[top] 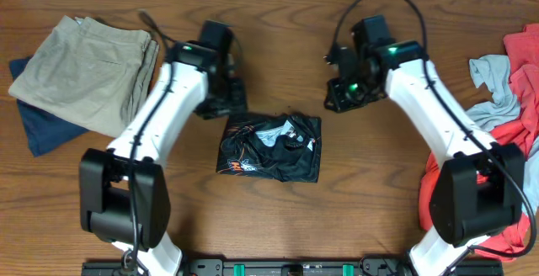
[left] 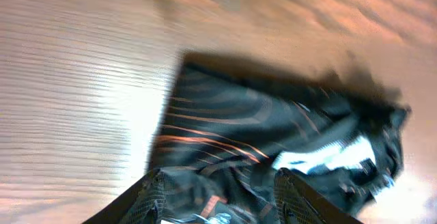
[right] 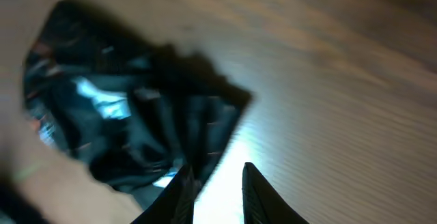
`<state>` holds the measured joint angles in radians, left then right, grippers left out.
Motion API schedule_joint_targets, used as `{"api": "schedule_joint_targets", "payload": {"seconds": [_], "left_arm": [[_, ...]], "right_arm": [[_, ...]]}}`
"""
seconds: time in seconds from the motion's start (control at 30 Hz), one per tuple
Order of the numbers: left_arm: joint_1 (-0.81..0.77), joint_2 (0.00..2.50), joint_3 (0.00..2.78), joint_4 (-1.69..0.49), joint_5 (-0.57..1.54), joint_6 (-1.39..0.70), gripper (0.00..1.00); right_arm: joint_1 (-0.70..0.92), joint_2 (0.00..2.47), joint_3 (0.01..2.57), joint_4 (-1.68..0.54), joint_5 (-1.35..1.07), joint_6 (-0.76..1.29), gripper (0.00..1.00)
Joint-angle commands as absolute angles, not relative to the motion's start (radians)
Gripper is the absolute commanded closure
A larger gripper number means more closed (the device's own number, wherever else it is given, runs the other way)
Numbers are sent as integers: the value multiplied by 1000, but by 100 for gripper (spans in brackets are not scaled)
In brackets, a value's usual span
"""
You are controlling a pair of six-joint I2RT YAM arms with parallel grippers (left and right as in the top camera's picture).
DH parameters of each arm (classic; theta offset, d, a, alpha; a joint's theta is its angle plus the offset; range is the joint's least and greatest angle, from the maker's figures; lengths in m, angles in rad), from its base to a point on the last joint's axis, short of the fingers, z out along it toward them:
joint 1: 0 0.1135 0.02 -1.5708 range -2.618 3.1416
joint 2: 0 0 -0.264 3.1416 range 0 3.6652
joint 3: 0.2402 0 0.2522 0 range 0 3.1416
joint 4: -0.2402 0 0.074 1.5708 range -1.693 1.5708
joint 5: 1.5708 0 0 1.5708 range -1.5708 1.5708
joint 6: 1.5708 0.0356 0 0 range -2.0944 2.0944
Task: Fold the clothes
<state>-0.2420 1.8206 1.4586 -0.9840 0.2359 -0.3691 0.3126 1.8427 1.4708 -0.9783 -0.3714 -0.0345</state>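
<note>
Black garment (top: 269, 147) lies bunched at table centre, between your arms. Left gripper (left: 218, 186): fingers apart above its edge. Right gripper (right: 215, 179): narrowly apart beside a corner, holding nothing. Both likely placed for corner grabs.

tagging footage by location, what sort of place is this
Probably a lab or test bench for laundry folding: two robot arms at a wooden table, a black garment between them, folded trousers and a pile of clothes at the sides.

A brown wooden table (top: 278, 23) spans the view, its grain running left to right.
</note>
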Motion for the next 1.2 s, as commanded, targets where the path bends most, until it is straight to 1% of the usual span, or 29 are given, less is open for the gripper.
{"api": "schedule_joint_targets", "payload": {"seconds": [0.0,0.1,0.27,0.57,0.63,0.7,0.8,0.93,1.0,1.17], "left_arm": [[-196,1824,1460,-983,216,-381,47],[-180,1824,1441,-984,216,-381,47],[-187,1824,1389,-978,216,-406,47],[-187,1824,1296,-913,220,-406,47],[-187,1824,1284,-904,220,-406,47],[-187,1824,1277,-899,220,-406,47],[-187,1826,1275,-899,220,-406,47],[-187,1826,1275,-899,220,-406,47],[-187,1826,1275,-899,220,-406,47],[-187,1826,1275,-898,220,-406,47]], "right_arm": [[403,1840,1477,-968,-408,-106,77],[471,1847,1476,-953,-320,-98,74],[540,1890,1476,-926,-210,-60,74],[553,1968,1476,-886,-183,-38,75],[553,1983,1476,-881,-183,-38,82],[554,1993,1476,-880,-183,-38,99],[543,1993,1476,-892,-157,-21,99],[507,1991,1476,-947,-30,130,99],[474,1991,1476,-998,-7,180,99],[421,1992,1476,-1074,0,180,99]]}}
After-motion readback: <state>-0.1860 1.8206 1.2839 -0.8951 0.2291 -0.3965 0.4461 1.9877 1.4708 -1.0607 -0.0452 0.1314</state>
